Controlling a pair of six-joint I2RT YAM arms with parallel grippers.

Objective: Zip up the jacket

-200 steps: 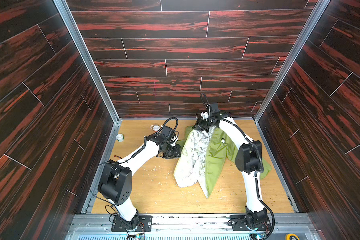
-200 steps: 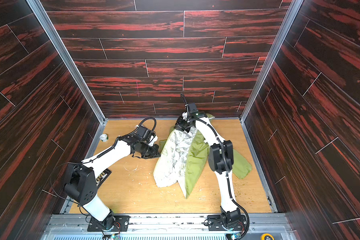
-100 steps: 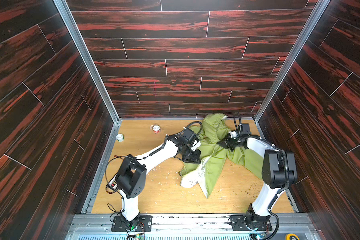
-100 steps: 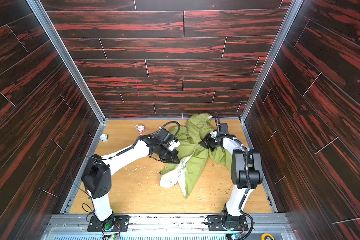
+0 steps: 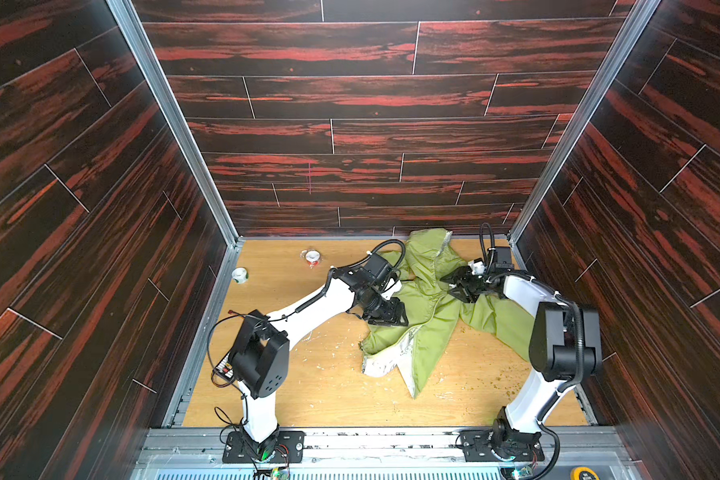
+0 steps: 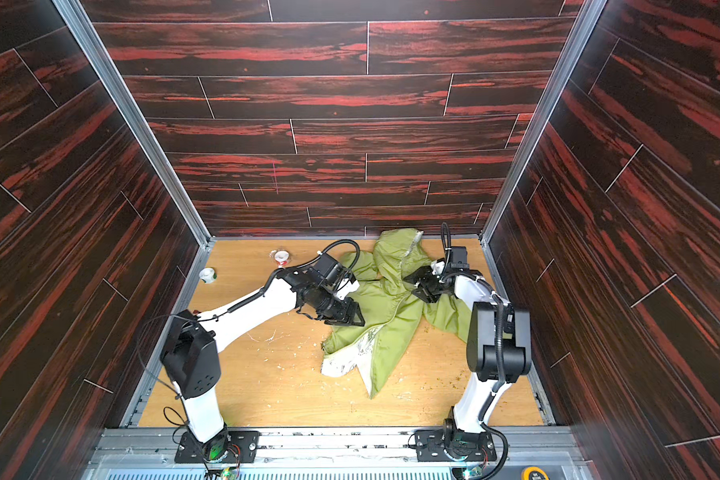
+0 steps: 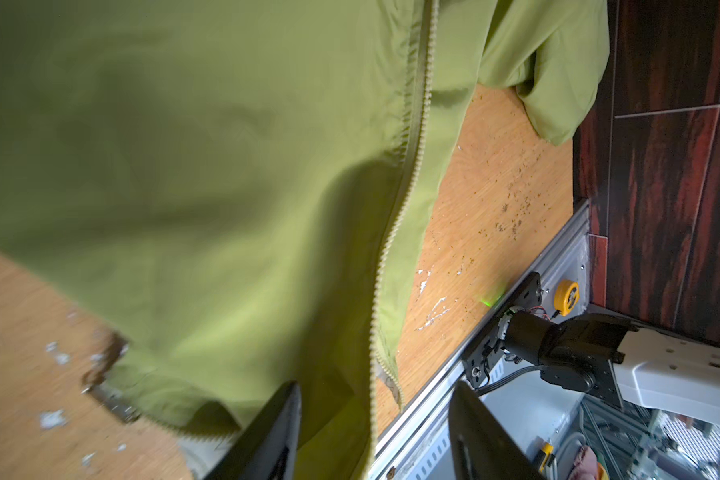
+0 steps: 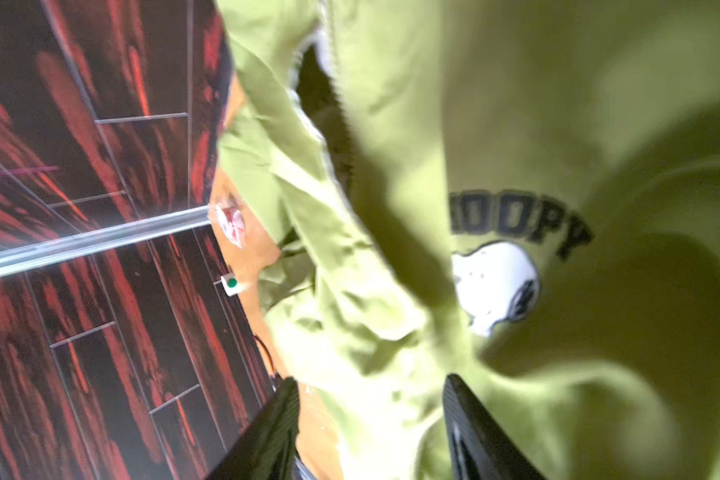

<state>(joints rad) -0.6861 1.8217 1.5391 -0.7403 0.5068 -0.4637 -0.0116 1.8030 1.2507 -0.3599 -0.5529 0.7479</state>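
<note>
Overhead, in both top views, the jacket (image 5: 433,316) (image 6: 391,307) is shown crumpled on the counter (image 5: 308,395), lower front parted. Left wrist: zipper teeth (image 7: 406,178) unjoined, left jaws apart. Right wrist: right jaws apart, nothing clamped; zipping is judged undone.

Both top views look from high above the front rail (image 5: 371,440), steeply down toward the back wall (image 5: 371,137). They nearly coincide, and each covers the whole floor (image 5: 308,395) and the jacket (image 5: 433,311). The left wrist view sits close over the jacket's zipper (image 7: 408,178), facing the front rail. The right wrist view sits close over the jacket's print (image 8: 495,282), facing the left rear corner post (image 8: 92,241).
</note>
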